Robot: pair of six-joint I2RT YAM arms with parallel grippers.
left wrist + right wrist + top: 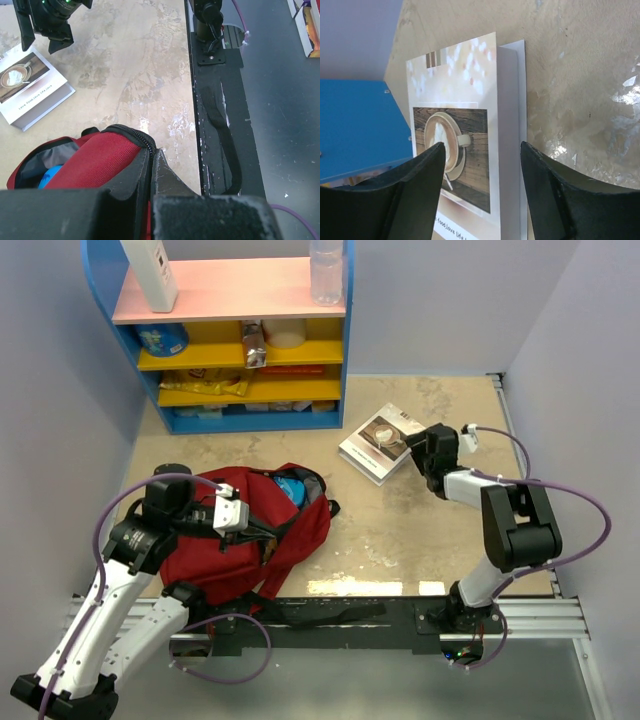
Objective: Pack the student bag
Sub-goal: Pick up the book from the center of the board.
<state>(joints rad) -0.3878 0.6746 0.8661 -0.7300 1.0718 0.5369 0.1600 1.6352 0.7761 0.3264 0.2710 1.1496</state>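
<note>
Top view only: the student bag [245, 540] lies on the surface [400, 540] at near left, and a blue shelf [240, 340] stands at the far left.
Left wrist view only: the left fingers [151, 162] are pressed together, pinching the bag's zipper rim.
Right wrist view only: the right fingers [436, 155] stand apart over the book [465, 125], and I cannot tell whether they touch it.
Bag axis: it runs from near left to far right, with the open mouth facing the book.
Hidden: the left arm covers the bag's near-left part. A blue thing [292, 485] inside the mouth is too small to identify.
</note>
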